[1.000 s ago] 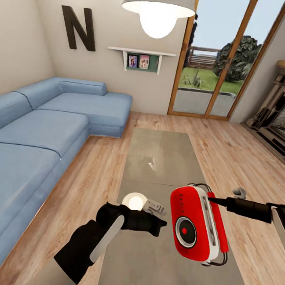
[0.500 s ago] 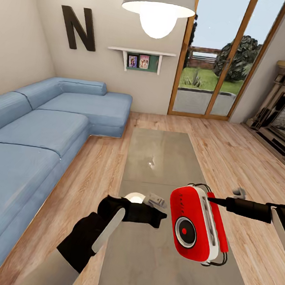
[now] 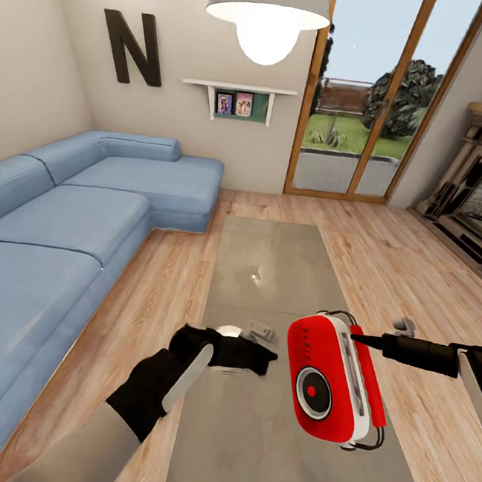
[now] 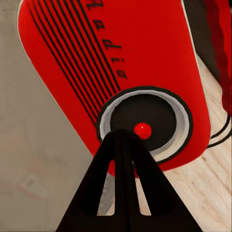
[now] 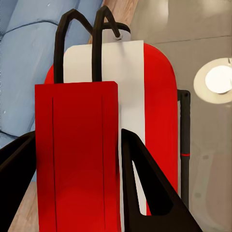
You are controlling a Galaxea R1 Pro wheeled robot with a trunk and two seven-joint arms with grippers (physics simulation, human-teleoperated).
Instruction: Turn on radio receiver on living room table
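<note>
Red radio receiver [image 3: 330, 378] above table [image 3: 267, 274]

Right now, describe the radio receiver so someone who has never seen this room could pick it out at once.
Find the long glossy grey table running down the middle of the wood floor beside the blue sofa. Above its near end, the right gripper holds the radio receiver. It is the one bright red box, with a round dark dial and a white side band.
</note>
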